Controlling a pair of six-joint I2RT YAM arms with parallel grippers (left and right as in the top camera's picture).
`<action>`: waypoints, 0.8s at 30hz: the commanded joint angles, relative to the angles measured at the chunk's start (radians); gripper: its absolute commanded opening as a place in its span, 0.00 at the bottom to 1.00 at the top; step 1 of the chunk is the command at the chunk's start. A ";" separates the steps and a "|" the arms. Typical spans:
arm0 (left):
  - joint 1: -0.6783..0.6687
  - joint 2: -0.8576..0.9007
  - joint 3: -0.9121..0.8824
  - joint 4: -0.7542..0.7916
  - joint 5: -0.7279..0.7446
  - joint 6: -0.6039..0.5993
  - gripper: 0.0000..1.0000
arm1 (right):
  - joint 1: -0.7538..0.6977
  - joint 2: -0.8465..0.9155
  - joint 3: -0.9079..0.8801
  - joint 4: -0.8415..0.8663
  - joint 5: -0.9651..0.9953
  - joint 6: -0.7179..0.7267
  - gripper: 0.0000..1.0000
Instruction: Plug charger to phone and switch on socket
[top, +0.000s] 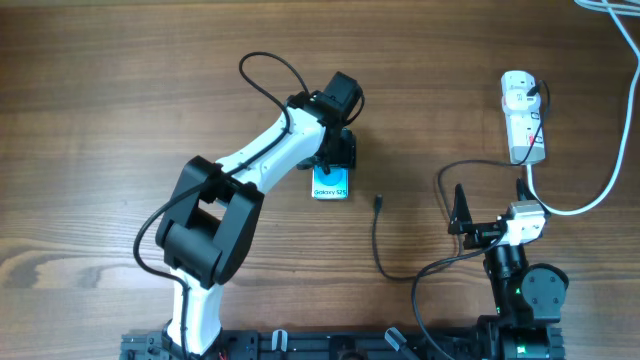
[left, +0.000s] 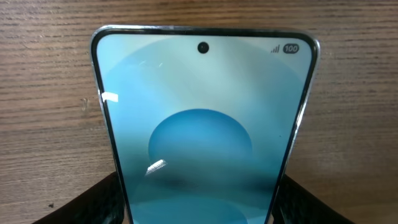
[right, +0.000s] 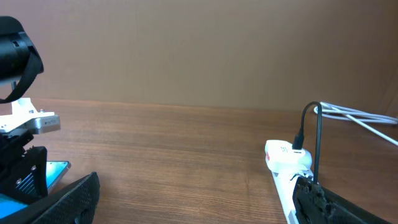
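Overhead view: phone in the left grip, charger lying loose

The left gripper (top: 337, 150) sits over the upper end of the phone (top: 330, 186), which lies near the middle of the wooden table (top: 120, 80) with its cyan screen up and the "Galaxy" text at the end nearer the robot. From the left wrist camera, the phone fills the frame. One dark finger (left: 93, 199) presses against each long edge, so the jaws are closed on the phone across its width.

The charger (top: 374, 238) lies apart from the phone, just to its right. Its small dark tip points away from the robot and rests on the bare wood, touching nothing. The thin cable curves back toward the right arm's base.

The socket (top: 523, 118) lies at the far right of the table, its long side running away from the robot. A black plug (right: 297, 140) is seated in it, with a thin black cable arching up from it. A red mark (right: 268, 157) shows on its near end, and the white lead (top: 600, 195) loops off to the right.

The right gripper (right: 196, 186) hangs high near the socket's near end, its fingers spread wide with only table between them.
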 joint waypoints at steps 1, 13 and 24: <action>0.042 -0.041 0.062 -0.028 0.215 -0.028 0.67 | -0.005 -0.008 -0.002 0.002 0.013 -0.009 1.00; 0.284 -0.116 0.113 -0.046 1.199 -0.336 0.67 | -0.005 -0.008 -0.002 0.002 0.013 -0.009 1.00; 0.292 -0.116 0.113 -0.045 1.396 -0.360 0.66 | -0.005 -0.006 -0.002 0.020 -0.171 0.345 1.00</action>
